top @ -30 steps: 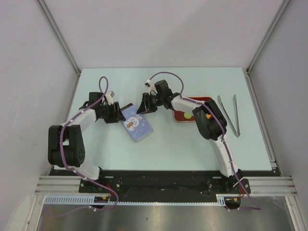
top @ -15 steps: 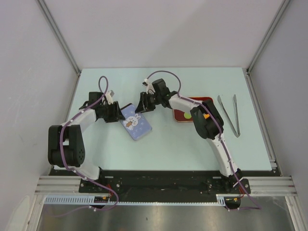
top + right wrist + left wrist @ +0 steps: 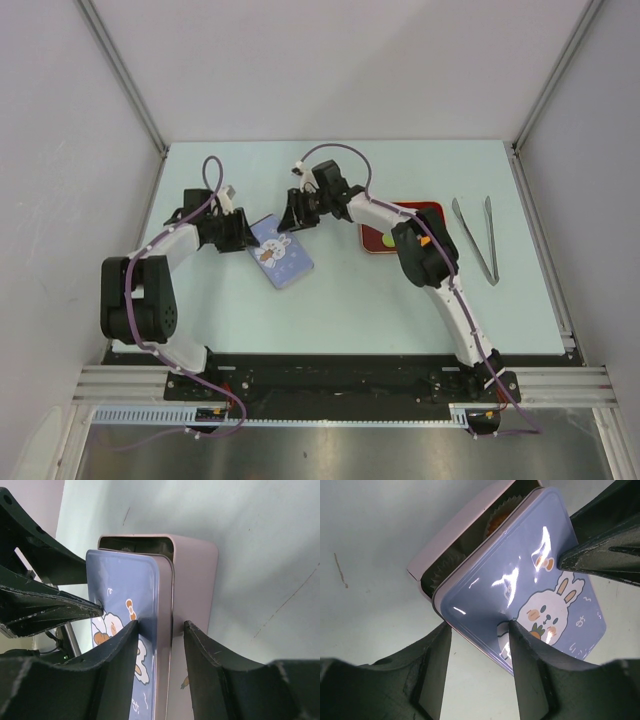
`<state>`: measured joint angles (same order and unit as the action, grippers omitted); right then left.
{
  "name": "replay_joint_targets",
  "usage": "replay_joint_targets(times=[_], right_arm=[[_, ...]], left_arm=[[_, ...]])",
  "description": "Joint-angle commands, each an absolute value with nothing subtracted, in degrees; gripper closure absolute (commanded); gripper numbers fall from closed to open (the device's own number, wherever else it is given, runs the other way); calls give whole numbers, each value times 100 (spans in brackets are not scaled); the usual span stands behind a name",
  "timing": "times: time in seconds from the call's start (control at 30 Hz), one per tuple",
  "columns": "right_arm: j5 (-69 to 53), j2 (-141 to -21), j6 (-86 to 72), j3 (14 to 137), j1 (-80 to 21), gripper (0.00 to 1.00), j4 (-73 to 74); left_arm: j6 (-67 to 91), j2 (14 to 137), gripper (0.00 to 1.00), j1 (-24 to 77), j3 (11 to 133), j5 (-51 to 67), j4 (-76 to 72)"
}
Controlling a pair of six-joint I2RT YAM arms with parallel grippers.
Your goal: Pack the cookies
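The lid (image 3: pixel 530 580) sits askew on the tin (image 3: pixel 445 535) (cookies (image 3: pixel 495 522) inside); the tray (image 3: pixel 368 240) lies at its 3 o'clock, tongs (image 3: pixel 474 240) farther that way.

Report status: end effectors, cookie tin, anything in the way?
Left end effector straddles lid corner, right end effector straddles lid edge; grip unclear. Lid askew on tin, cookies inside. Tongs, red tray off right, clear.

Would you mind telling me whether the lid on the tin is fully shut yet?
Not fully shut: the bunny lid sits offset on the pink tin, leaving a gap where a paper cup shows.
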<state>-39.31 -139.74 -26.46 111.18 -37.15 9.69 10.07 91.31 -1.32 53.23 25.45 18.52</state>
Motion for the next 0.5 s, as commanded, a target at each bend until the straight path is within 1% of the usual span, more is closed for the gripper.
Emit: replay_joint_targets(times=[0.0, 0.47], right_arm=[[-4078, -14203, -2523, 11592, -3832, 54, 1125], [-4096, -14388, -2443, 12067, -3850, 53, 1389]], left_arm=[[958, 9325, 46, -193, 5432, 2259, 1907], [984, 9396, 46, -272, 5642, 2241, 1890]])
